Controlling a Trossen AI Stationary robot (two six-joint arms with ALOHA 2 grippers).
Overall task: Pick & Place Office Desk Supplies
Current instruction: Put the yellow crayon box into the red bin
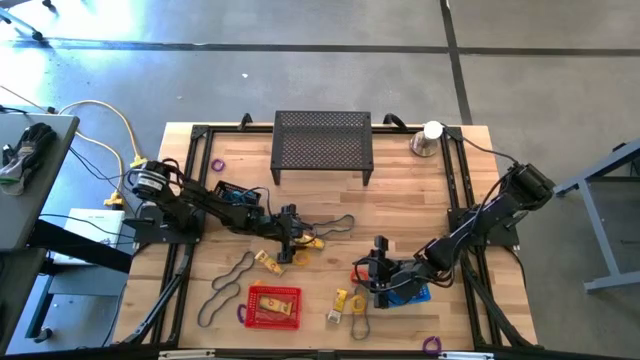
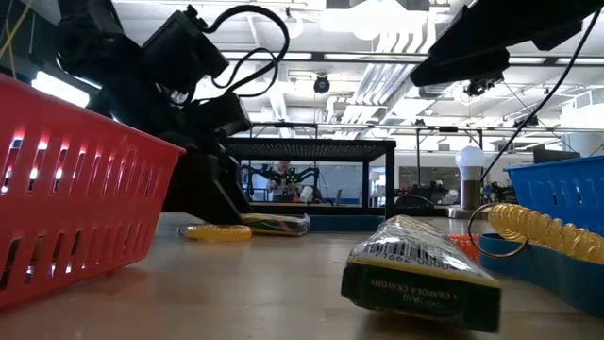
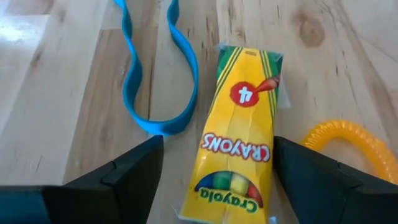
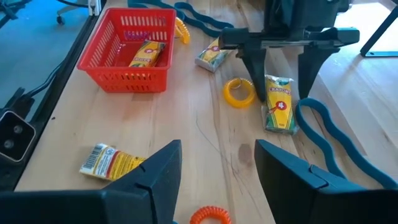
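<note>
A yellow crayon pack (image 3: 239, 124) lies flat on the wooden table, and my left gripper (image 3: 217, 142) stands open over it, slanting down, one finger on each side of the pack and clear of it. The right wrist view shows the same: my left gripper (image 4: 281, 74) straddles the pack (image 4: 278, 102). A teal band (image 3: 155, 81) and a yellow coil ring (image 3: 348, 140) lie beside the pack. My right gripper (image 4: 217, 149) hangs open above the table at the near right, holding nothing. In the high view my left gripper (image 1: 292, 245) is at the table's middle and my right gripper (image 1: 372, 268) is right of it.
A red basket (image 4: 99, 68) with a crayon pack inside sits at the near middle. More crayon packs (image 4: 214, 56) (image 4: 112, 162), an orange coil (image 4: 208, 216) and dark bands (image 1: 228, 280) lie loose. A blue basket (image 1: 415, 293) sits under my right arm. A black mesh stand (image 1: 322, 145) is at the far edge.
</note>
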